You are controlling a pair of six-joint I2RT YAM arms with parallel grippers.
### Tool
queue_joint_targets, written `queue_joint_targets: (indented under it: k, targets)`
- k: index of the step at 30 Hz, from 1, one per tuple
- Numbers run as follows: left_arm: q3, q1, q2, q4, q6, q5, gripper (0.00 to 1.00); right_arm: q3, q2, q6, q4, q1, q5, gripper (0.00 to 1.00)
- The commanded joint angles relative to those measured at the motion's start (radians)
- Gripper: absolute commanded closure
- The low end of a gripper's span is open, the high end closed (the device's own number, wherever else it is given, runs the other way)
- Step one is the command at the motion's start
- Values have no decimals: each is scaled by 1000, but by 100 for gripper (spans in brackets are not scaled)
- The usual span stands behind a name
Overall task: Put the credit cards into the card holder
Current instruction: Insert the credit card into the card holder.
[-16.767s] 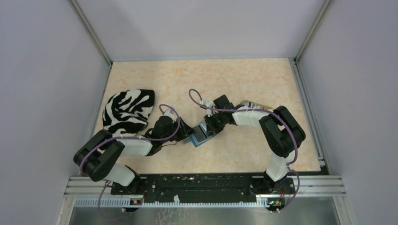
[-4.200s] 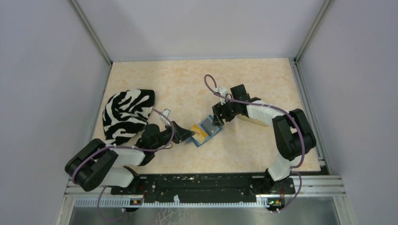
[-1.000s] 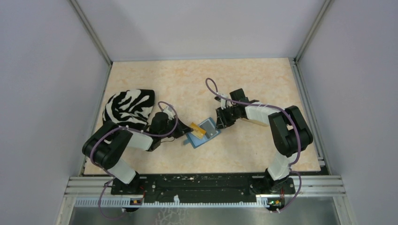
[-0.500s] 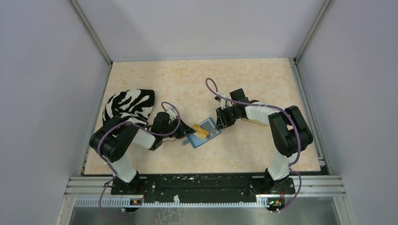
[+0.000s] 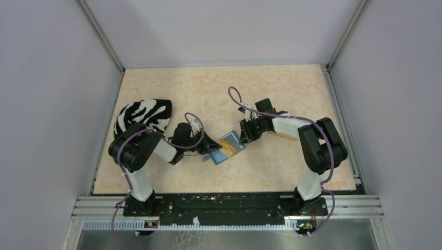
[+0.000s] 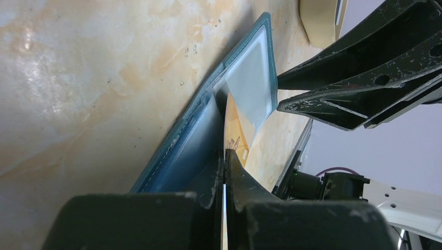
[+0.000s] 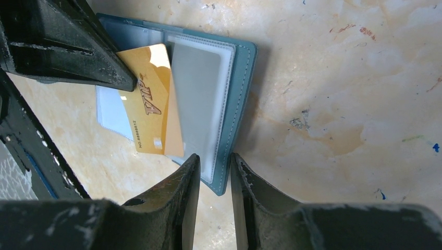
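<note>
The teal card holder (image 5: 224, 151) lies open at the table's middle; it also shows in the right wrist view (image 7: 237, 86) and the left wrist view (image 6: 182, 148). My left gripper (image 5: 212, 148) is shut on a gold-orange credit card (image 5: 227, 146), whose far end lies under a clear sleeve in the holder (image 7: 148, 112) (image 6: 233, 130). My right gripper (image 5: 243, 136) is closed narrowly over the holder's right edge (image 7: 215, 159), with the teal corner between its fingertips. A pale card or sleeve (image 7: 110, 112) lies under the gold card. Other cards are out of view.
A zebra-striped cloth (image 5: 143, 119) lies at the left, behind my left arm. A beige tray (image 5: 285, 134) lies partly under my right arm and shows in the left wrist view (image 6: 319, 18). Grey walls enclose the table on three sides.
My left gripper has pushed the gold card a little to the right, further over the holder, and the left arm's elbow has swung right. The right arm has moved to the right.
</note>
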Motion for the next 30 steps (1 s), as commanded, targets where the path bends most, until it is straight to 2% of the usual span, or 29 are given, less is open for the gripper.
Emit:
queue_joint_targets:
  k: [1,9,17,30]
  targets:
    - [9,2,42,-70,-17,-6,100,7,-16,3,15,5,-40,72]
    - [29,4,62,-112,-40,-1,100,6,-21,4,16,5,-43,72]
    - [0,3,16,-170,-80,-27,100,6,-25,6,18,5,-41,72]
    - [79,5,51,-295,-82,-22,100,4,-31,9,20,5,-42,72]
